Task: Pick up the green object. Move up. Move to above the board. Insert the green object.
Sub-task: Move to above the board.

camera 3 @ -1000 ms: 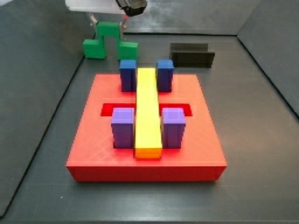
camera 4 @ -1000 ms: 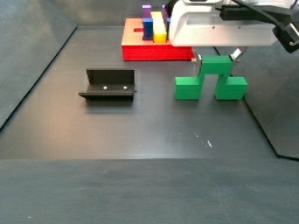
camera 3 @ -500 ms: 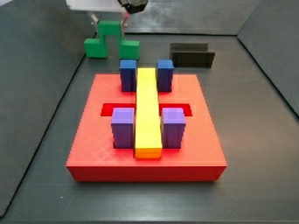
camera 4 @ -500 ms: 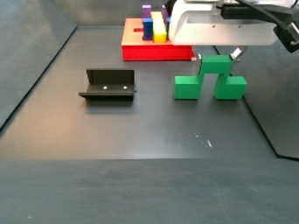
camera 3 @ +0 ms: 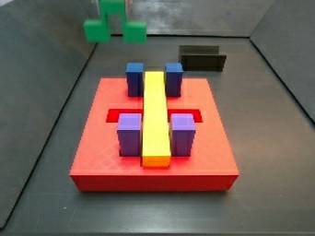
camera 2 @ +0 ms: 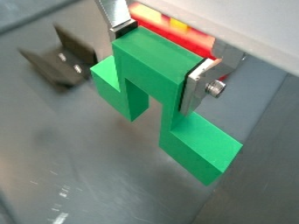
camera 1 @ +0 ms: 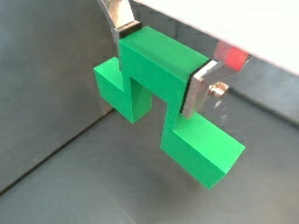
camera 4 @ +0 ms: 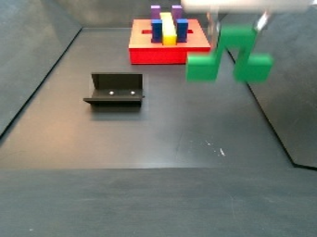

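Two silver fingers point(camera 1: 205, 84) of the gripper point(camera 1: 163, 54) are seen clamped on the raised middle of the green object point(camera 1: 163, 101), which is held clear above the worktop point(camera 4: 148, 139); the board point(camera 3: 153, 138) lies apart, its yellow bar point(camera 3: 155, 115) set between four blue-purple posts point(camera 3: 129, 134); the fixture point(camera 4: 114, 90) is seen standing to one side.

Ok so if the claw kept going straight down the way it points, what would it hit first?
The claw is shut on the green object, whose legs hang below it. Straight down looks free to the bare dark floor; the legs would likely touch first. The board lies off to the side.
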You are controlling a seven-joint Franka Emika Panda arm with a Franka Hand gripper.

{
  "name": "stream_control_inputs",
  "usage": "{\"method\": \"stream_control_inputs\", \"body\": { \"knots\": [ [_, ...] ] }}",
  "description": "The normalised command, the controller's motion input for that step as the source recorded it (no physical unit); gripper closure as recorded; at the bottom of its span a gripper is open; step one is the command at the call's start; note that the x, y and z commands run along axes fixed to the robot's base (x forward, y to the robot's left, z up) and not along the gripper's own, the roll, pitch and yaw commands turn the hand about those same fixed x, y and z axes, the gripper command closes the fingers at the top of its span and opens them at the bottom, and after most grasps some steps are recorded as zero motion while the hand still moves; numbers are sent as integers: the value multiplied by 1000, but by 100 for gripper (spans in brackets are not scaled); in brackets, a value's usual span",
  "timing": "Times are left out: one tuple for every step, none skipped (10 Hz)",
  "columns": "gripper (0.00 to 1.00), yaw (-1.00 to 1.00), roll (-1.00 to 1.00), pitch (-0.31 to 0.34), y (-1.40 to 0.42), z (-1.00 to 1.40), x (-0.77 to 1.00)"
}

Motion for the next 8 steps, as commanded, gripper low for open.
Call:
{"method": "stream_control_inputs", "body": {
  "knots": [
    [100,-6,-8,36,-11,1400,-54],
    [100,-4,-7,2,-3,1400,-36],
    [100,-6,-10,40,10,1400,44],
    [100,-9,-20,101,3,722,53],
    [100,-7,-22,86,-1,317,51],
    [100,33,-18,199,-1400,208,583],
    [100,41,54,231,-1400,201,581],
    [100,36,40,247,-1400,201,611]
  ]
}}
